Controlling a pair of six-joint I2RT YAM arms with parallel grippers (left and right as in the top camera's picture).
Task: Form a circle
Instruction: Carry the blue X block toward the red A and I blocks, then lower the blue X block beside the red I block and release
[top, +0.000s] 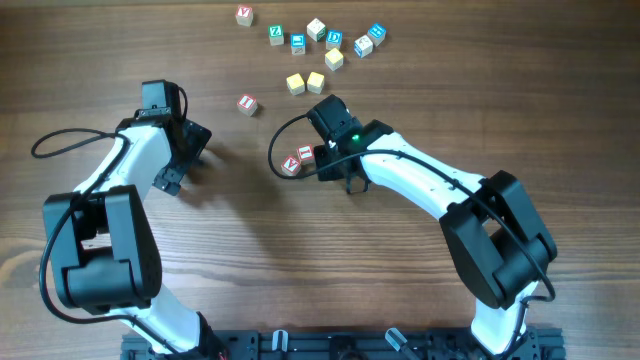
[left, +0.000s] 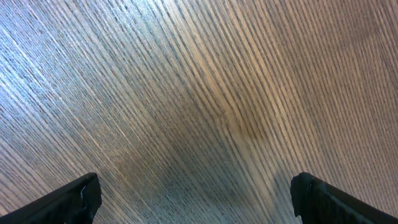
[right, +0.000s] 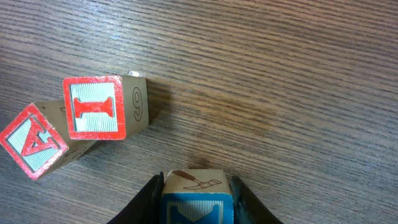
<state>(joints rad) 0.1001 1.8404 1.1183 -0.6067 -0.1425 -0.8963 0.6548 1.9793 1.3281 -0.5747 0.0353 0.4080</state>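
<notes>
One blue cube (right: 198, 202), cropped at edge, clamped in right claw (right: 196, 185); left claw (left: 196, 193) spread wide.

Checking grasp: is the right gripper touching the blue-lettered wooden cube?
Touching. Right wrist view: the right gripper has both fingers flush against the blue-lettered wooden cube, no gap.

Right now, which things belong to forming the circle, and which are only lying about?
Job: right gripper, shut on the blue-lettered cube; red I cube and second red-lettered cube, side by side just ahead of it.
Lying about: scattered cubes at the far edge; left gripper, open, holding nothing.
</notes>
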